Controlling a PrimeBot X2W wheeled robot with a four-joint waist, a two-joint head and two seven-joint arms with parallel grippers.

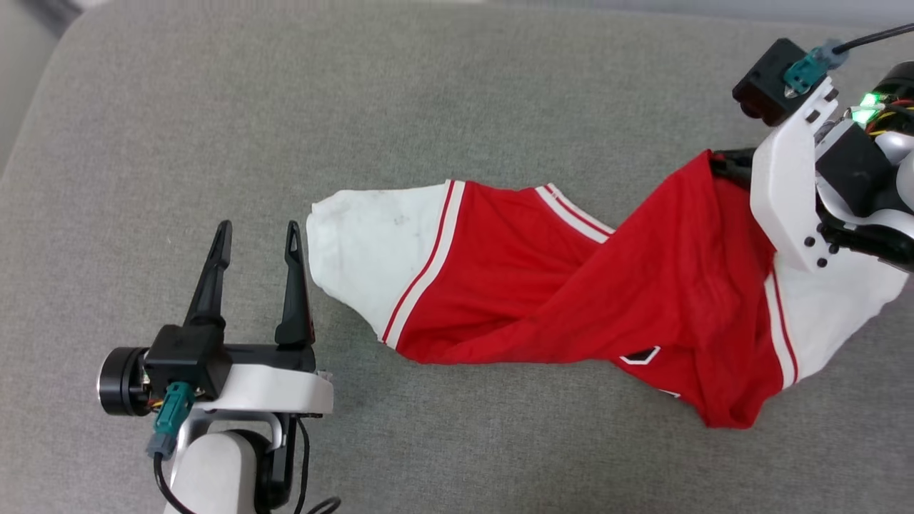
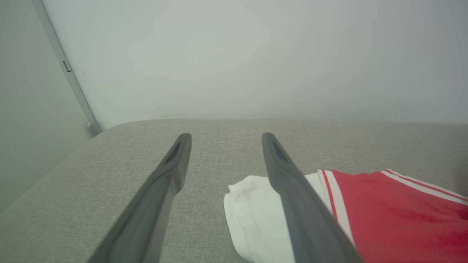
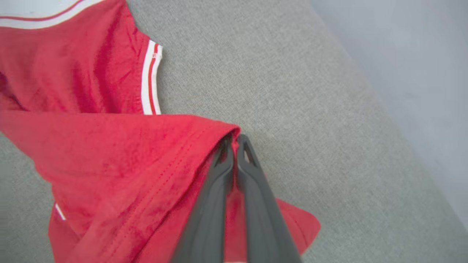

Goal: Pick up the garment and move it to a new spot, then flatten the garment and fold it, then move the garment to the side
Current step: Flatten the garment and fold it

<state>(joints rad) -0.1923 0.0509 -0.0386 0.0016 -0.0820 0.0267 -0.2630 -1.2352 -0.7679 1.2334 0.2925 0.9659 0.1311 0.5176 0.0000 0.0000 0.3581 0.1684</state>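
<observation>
Left gripper (image 1: 258, 227) gapes empty beside the jersey (image 1: 500, 285), by its white sleeve (image 1: 364, 243); right gripper (image 3: 234, 138), pinching its hem (image 3: 175, 164), should soon let go.

A grey fabric cushion (image 1: 214, 107) bears the twisted red-and-white garment (image 1: 500, 285).

You're looking at the garment (image 1: 514, 285), a red jersey tee, twisted and bunched lengthwise across the grey cushion (image 1: 214, 128). One white sleeve (image 1: 364, 250) lies flat at its left end. Black lettering (image 1: 640, 355) peeks from a fold, and the red hem corner (image 3: 219, 133) is raised at the right end
</observation>
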